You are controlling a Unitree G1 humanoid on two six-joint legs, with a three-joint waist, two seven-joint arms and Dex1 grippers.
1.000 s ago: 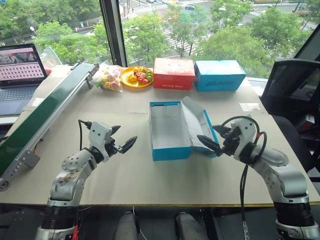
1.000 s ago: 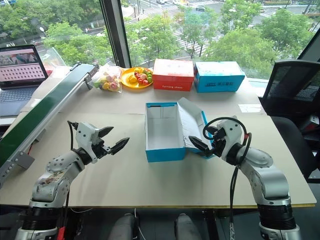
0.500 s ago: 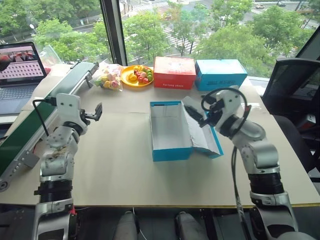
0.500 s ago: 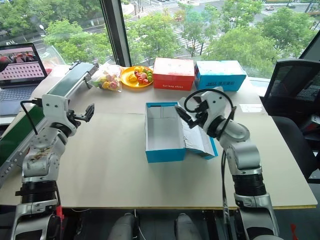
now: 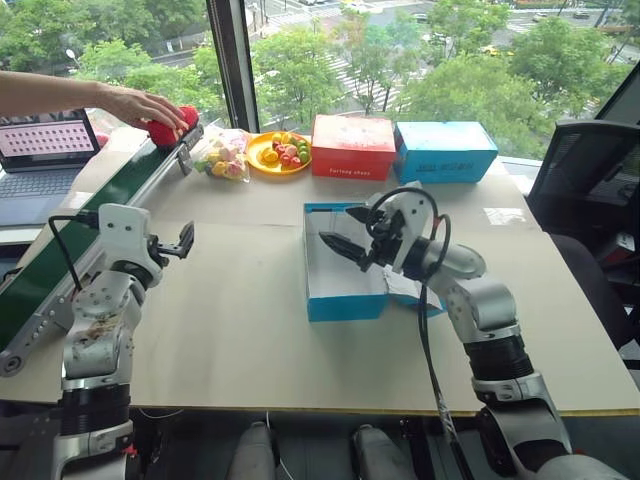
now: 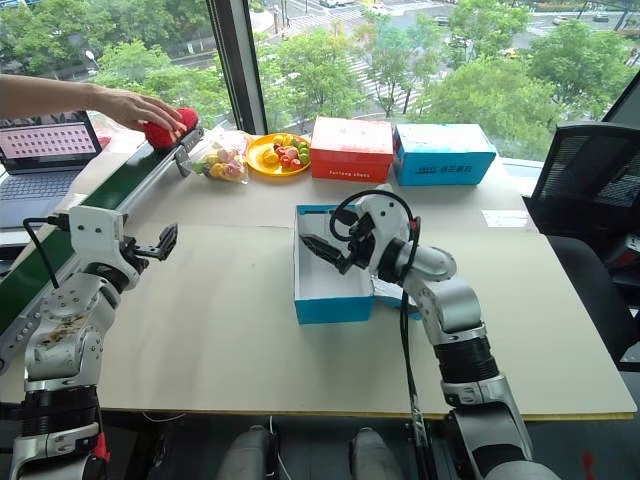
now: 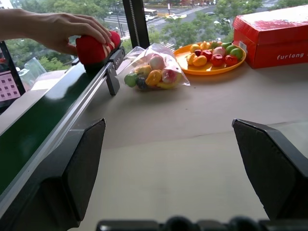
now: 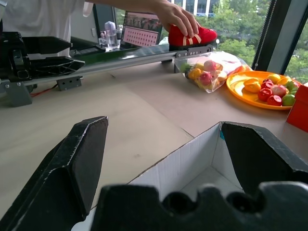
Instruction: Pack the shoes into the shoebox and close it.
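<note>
A person's hand [image 5: 138, 105] sets a red shoe [image 5: 170, 127] on the far end of the green conveyor [image 5: 95, 225], while the open blue shoebox [image 5: 343, 262] sits mid-table under the right gripper [image 5: 343, 232], fingers spread and empty like the left gripper [image 5: 184, 240]

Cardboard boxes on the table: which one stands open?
The bright-blue cardboard shoebox nearest the robot, white inside, beneath the right gripper. The red box and other blue box are closed.
</note>
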